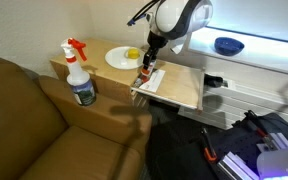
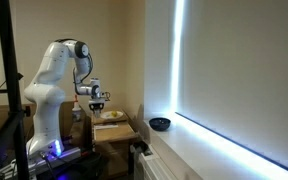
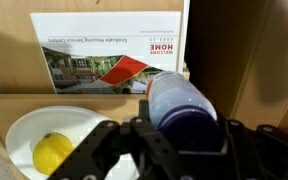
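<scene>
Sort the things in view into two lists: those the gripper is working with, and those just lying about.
In hand:
gripper, closed on the blue cylinder

Lying about:
brochure on the side table
white plate with a lemon
spray bottle
blue bowl on the sill
sofa

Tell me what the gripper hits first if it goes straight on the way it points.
Probably the printed paper brochure on the light wooden table: the gripper points down at its edge, and the dark blue cylinder between the fingers would touch before them. Depth is unclear.
</scene>
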`<state>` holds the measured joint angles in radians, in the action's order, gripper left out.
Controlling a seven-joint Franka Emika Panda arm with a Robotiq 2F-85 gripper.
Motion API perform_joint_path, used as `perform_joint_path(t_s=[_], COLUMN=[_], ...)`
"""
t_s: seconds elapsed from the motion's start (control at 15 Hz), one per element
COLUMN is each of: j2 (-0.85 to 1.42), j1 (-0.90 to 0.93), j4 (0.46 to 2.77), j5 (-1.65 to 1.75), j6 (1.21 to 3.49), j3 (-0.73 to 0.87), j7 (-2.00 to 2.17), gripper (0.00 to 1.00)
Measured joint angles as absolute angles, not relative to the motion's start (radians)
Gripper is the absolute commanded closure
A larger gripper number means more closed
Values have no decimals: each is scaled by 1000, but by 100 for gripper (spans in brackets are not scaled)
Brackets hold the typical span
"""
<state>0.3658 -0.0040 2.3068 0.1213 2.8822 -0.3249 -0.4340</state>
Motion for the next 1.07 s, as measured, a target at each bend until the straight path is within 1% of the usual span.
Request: perform_joint_path(t_s=[0.33, 0.53, 0.73, 0.8, 1.0, 1.07], j2=[406, 409, 443, 465, 530, 542], j1=[36, 126, 195, 212, 246, 248], j4=[2240, 2124, 1980, 1935, 1844, 1833], j5=[160, 263, 301, 301, 301, 301], j6=[2841, 2679, 2499, 2466, 2431, 2430], j3=[-284, -205, -192, -196, -203, -203], j7=[-425, -368, -360, -365, -366, -366], gripper=[70, 70, 70, 45, 45, 70])
